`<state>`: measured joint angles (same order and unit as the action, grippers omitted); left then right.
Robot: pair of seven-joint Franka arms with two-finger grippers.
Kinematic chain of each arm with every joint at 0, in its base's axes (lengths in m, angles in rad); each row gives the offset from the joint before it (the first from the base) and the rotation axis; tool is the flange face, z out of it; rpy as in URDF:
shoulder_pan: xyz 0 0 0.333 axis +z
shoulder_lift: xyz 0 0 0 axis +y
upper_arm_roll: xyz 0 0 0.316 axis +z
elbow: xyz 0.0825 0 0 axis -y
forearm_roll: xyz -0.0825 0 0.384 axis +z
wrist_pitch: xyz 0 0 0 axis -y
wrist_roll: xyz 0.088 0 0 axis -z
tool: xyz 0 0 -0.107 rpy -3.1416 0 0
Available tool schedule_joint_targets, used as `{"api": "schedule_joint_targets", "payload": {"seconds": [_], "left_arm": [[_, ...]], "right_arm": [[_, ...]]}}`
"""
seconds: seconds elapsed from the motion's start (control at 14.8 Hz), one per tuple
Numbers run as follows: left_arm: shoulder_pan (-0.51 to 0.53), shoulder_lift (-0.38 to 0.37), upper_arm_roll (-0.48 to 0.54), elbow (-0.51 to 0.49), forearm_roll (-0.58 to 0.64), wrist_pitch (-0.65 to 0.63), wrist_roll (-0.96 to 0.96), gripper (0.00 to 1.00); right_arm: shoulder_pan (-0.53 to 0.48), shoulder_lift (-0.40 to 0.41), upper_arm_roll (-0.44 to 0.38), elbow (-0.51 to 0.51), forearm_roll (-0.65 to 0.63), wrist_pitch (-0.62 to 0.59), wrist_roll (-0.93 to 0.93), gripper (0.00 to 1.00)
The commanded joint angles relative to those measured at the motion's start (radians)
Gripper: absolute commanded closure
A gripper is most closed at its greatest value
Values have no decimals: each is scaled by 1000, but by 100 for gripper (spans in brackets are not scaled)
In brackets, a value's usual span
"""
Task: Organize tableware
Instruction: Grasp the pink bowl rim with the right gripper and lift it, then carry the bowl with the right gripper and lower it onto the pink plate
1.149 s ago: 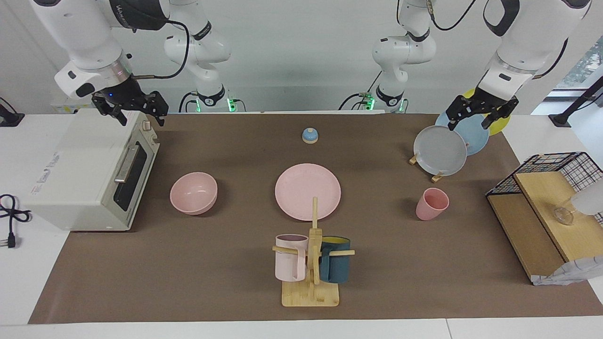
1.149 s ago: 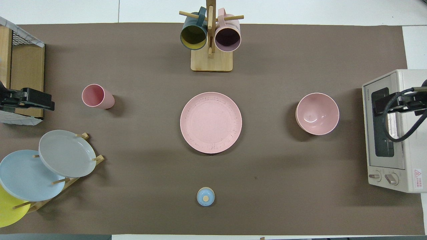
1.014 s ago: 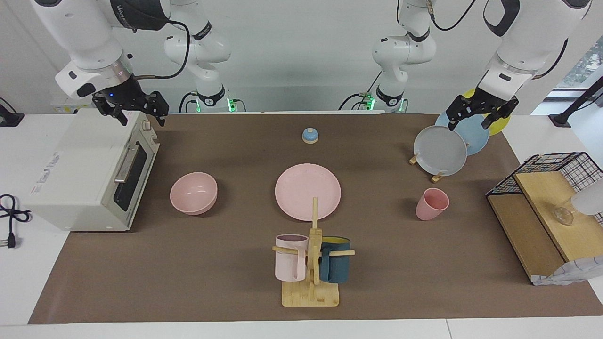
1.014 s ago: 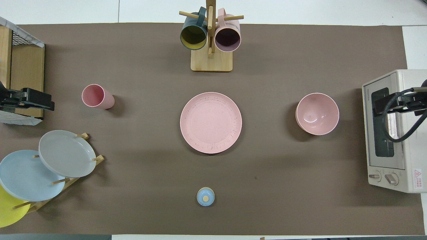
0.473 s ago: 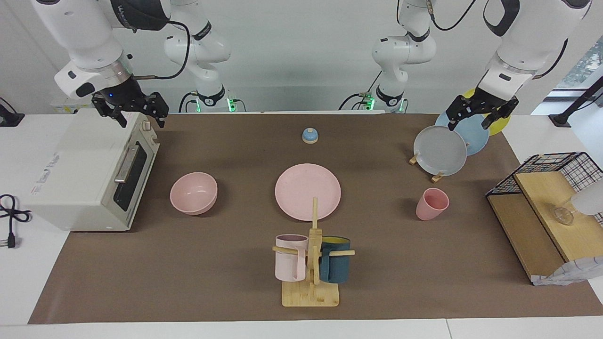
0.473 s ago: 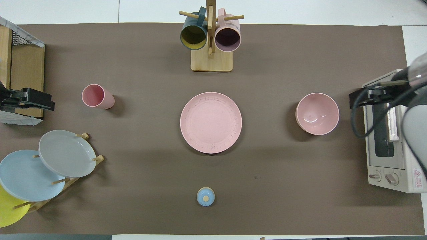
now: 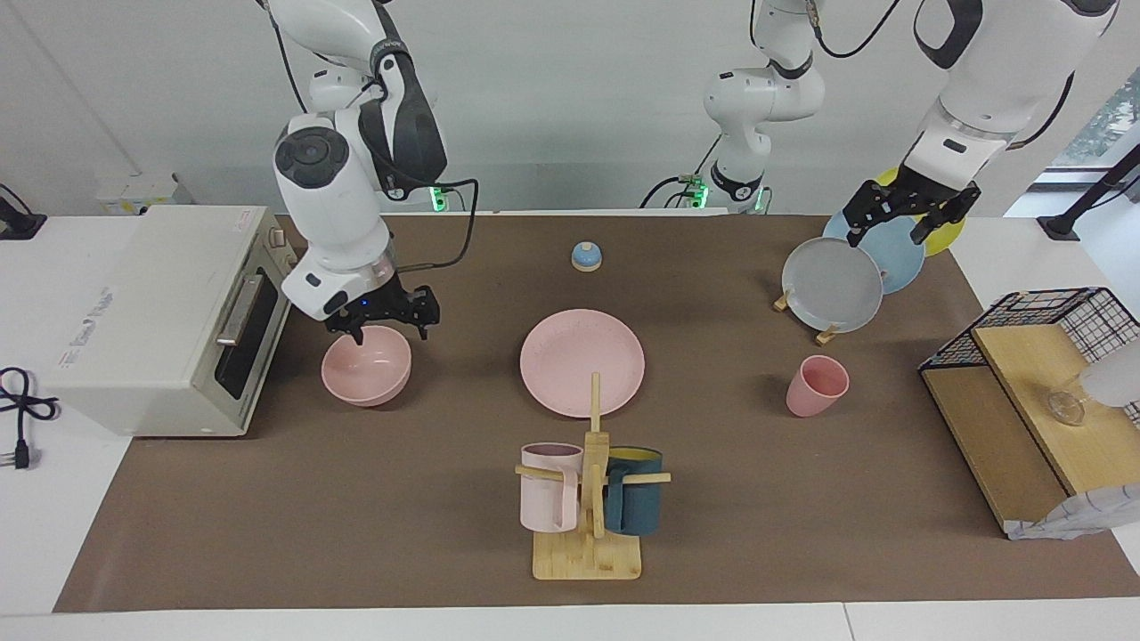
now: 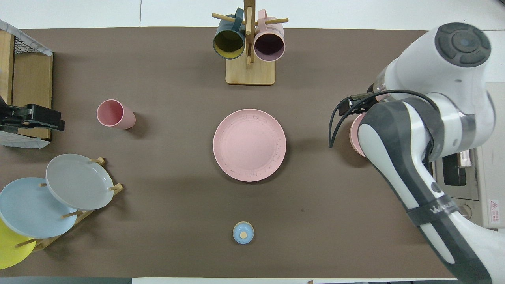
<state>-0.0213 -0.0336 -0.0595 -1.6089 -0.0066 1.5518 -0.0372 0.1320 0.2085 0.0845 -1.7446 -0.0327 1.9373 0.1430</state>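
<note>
**Facing view.** The right gripper (image 7: pixel 386 321) hung directly over the pink bowl (image 7: pixel 366 365), its fingers spread apart and empty, both fingertips still well above the bowl's rim. The bowl stood on the brown mat (image 7: pixel 356 516) in front of the toaster oven (image 7: pixel 151 312). The pink plate (image 7: pixel 582 362) lay at mid-table and the pink cup (image 7: pixel 816 385) stood upright toward the left arm's end. The left gripper (image 7: pixel 899 218) waited beside the rack of grey, blue and yellow plates (image 7: pixel 833 285), its fingers parted and empty.

**Overhead view.** The right arm (image 8: pixel 418 130) covered nearly all of the bowl (image 8: pixel 354 136); only an edge showed, and the right gripper itself was partly hidden. The plate (image 8: pixel 249 145) and cup (image 8: pixel 114 114) stood well apart from it.

**Risk.** A pinch on the curved, thin rim would likely be shallow; the bowl could tilt, slip out or skid toward the oven if the fingers descended off-centre. Carried low, it might clip the plate's edge.
</note>
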Motion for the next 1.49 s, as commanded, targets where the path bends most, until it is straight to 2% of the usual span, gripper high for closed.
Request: {"api": "schedule_joint_targets", "payload": {"seconds": [0.0, 0.34, 0.54, 0.68, 0.74, 0.81, 0.88, 1.01, 1.15, 1.42], "left_arm": [[-3, -5, 6, -3, 1, -12, -3, 0], [-3, -5, 6, -3, 1, -12, -3, 0], [-3, -5, 6, -3, 1, -12, -3, 0], [-3, -5, 6, -3, 1, -13, -3, 0], [-3, -5, 6, -3, 1, -13, -3, 0], [-3, -5, 6, -3, 1, -13, -3, 0], [-3, -5, 6, -3, 1, -10, -4, 0], [-12, -5, 6, -3, 1, -13, -3, 0], [-15, -5, 6, -3, 1, -13, -3, 0], [-11, -8, 6, -3, 1, -21, -6, 0]], "right_arm": [[1, -61, 34, -156, -4, 124, 65, 0], [-12, -70, 34, -271, -10, 218, 57, 0], [-35, -64, 32, -348, -12, 333, -12, 0], [-48, -69, 32, -384, -12, 364, -55, 0], [-48, -46, 32, -385, -13, 374, -78, 0], [-52, -25, 32, -385, -15, 379, -97, 9], [-61, -17, 32, -385, -18, 382, -117, 25], [-65, -5, 31, -380, -23, 379, -126, 59], [-58, -4, 32, -375, -38, 362, -126, 100], [-40, -4, 32, -339, -44, 301, -121, 100]]}}
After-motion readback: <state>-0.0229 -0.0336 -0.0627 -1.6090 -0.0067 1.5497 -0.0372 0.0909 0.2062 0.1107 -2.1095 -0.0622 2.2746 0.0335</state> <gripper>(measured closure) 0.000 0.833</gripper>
